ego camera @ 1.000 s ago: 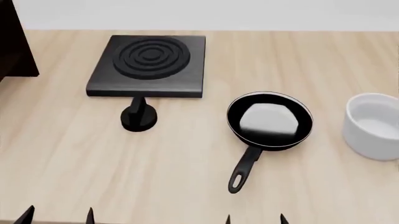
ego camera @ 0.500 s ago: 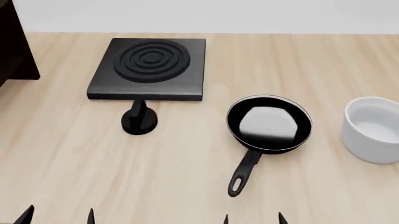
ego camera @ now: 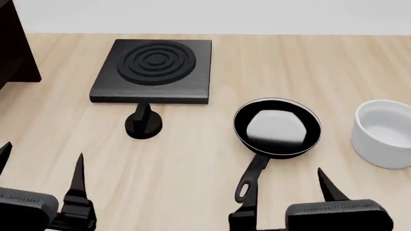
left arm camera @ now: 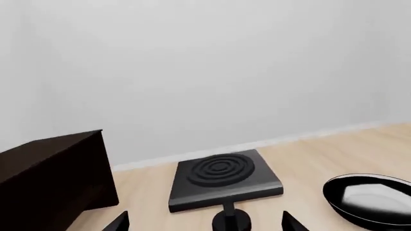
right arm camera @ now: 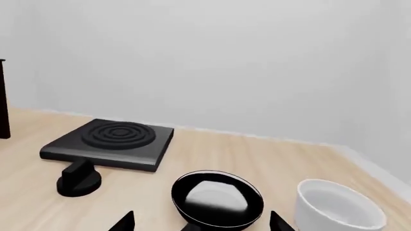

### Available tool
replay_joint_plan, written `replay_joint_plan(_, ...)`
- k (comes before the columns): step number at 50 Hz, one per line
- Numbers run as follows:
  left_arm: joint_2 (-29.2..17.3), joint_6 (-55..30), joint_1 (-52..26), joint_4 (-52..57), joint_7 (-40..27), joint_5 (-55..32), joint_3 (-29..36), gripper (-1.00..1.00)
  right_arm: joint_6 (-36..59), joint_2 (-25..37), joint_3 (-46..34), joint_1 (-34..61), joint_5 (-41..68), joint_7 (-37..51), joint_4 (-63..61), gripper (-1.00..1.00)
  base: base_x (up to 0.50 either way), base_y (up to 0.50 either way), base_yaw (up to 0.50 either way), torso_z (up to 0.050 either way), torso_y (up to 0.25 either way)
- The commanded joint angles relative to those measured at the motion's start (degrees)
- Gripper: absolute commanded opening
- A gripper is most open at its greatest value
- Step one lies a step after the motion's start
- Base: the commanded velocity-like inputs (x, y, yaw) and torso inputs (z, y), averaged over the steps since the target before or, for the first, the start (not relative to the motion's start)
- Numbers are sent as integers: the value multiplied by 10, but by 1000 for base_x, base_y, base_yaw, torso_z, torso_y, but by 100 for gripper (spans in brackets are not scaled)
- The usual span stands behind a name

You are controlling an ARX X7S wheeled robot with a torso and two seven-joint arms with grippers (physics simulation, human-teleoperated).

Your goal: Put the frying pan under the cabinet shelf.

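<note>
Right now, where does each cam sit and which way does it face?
Head view: high, looking down on the table; frying pan, stove plate; both end effectors, left and right, at the near edge.
Left wrist view: low, facing the back wall; cabinet shelf, stove plate; fingertips only.
Right wrist view: low, facing the wall; pan, white bowl; fingertips only.
Shared: all three show pan and stove plate.
</note>
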Motion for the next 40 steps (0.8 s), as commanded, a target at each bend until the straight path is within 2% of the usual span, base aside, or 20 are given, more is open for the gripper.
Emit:
replay_joint_plan(1,-23,-175,-81,136,12,-5,-2,100,132,31,16,47,20,1,-115,100,0,0,0,0,0)
replay_joint_plan(8,-31,-253,-144,179,19,-9,-5,100,201,40,36,84,39,-2,-155,100,0,0,0,0,0)
replay_joint_plan(9,-38,-301,-186,207,23,-9,-10,100,249,49,49,121,50,-6,-173,100,0,0,0,0,0)
replay_joint_plan(11,-39,-332,-213,217,28,-12,-14,100,278,55,50,143,54,-6,-183,100,0,0,0,0,0)
replay_joint_plan(23,-54,-439,-333,240,17,-46,-6,100,377,69,55,227,78,-13,-207,100,0,0,0,0,0)
replay_joint_plan(30,-77,-489,-395,240,-37,-140,-14,100,446,83,38,299,89,-13,-223,100,0,0,0,0,0)
replay_joint_plan(37,-100,-548,-475,240,-132,-305,-49,100,507,85,19,363,102,-13,-230,100,0,0,0,0,0)
replay_joint_plan(40,-108,-557,-498,232,-159,-348,-53,100,533,87,14,393,108,-15,-232,100,0,0,0,0,0)
